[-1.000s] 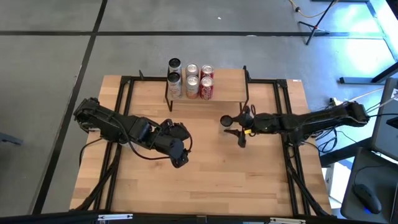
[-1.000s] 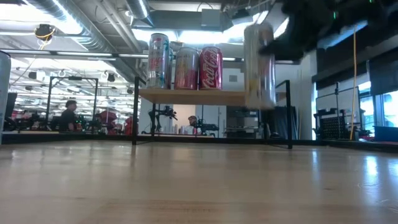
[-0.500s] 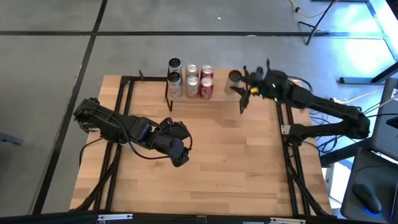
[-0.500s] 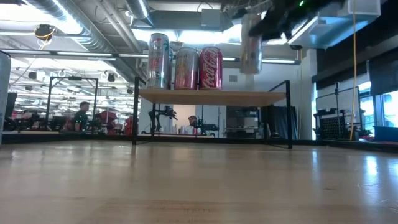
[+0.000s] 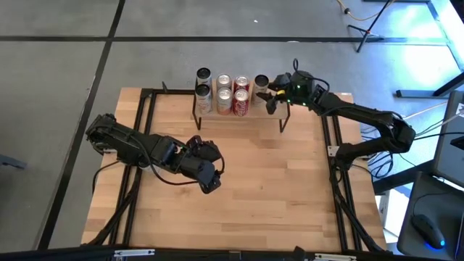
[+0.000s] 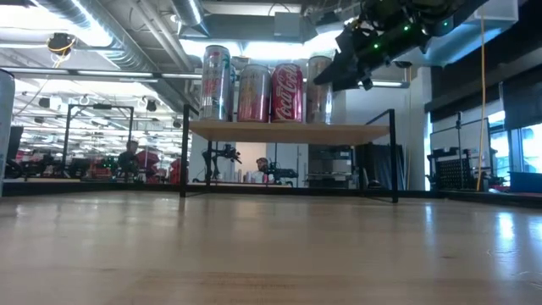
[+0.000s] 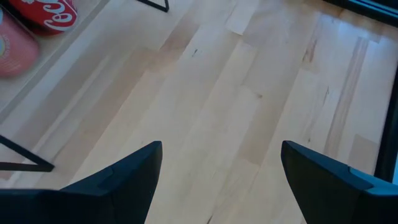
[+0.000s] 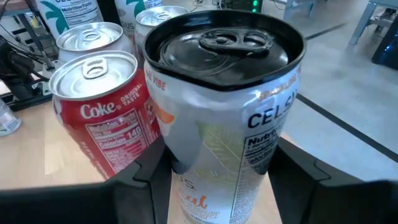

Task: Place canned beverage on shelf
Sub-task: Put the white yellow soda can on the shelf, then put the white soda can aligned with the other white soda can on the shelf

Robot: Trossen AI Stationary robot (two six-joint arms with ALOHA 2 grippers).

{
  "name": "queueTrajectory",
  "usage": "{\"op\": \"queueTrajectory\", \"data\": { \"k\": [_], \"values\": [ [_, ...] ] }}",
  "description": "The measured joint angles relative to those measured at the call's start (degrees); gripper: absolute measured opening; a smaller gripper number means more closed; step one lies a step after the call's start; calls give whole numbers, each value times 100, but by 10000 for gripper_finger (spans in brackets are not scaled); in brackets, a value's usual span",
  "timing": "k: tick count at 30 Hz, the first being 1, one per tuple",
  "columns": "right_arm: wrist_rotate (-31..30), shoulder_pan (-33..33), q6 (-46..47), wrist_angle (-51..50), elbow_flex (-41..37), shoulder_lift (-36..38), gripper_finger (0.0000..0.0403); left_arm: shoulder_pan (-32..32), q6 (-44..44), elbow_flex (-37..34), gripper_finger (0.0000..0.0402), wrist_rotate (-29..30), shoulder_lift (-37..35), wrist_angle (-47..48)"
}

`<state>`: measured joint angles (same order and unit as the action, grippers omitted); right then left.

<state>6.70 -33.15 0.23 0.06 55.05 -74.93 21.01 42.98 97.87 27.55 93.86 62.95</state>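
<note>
The white can (image 8: 224, 118) is being pinched by the right gripper (image 5: 273, 95) on the shelf (image 6: 288, 131), just beside the red cola can (image 8: 102, 109), which risks being knocked during release, while the spread left gripper (image 5: 206, 177) is being kept over the table.

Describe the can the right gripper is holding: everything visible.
The Celsius can is a slim white aluminium can with a black top and unopened tab, with orange lettering. It stands upright between the right gripper fingers, at the shelf, beside the Coke can. Whether its base touches the plank is unclear.
</note>
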Motion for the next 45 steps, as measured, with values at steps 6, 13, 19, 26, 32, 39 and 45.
{"op": "queueTrajectory", "data": {
  "k": [6,13,19,26,32,39,45],
  "values": [
    [-183,11,-49,-67,2,-1,231,1,0,1,316,-3,-1,-3],
    [-212,11,-50,52,15,19,316,-88,-7,-1,316,-24,0,-3],
    [-210,11,-52,-88,24,284,349,-102,-161,96,316,-42,4,110],
    [-718,11,-206,-2575,983,1193,355,-105,87,1129,316,38,4,1324],
    [-224,15,278,-3877,1382,1878,355,-180,1452,1657,316,-324,-10,2766],
    [708,161,984,-3880,751,2426,355,-346,2115,917,316,-983,-553,2716],
    [745,809,1290,-3720,145,2580,356,-517,2876,-254,316,-1383,-1456,2718]
  ]
}}
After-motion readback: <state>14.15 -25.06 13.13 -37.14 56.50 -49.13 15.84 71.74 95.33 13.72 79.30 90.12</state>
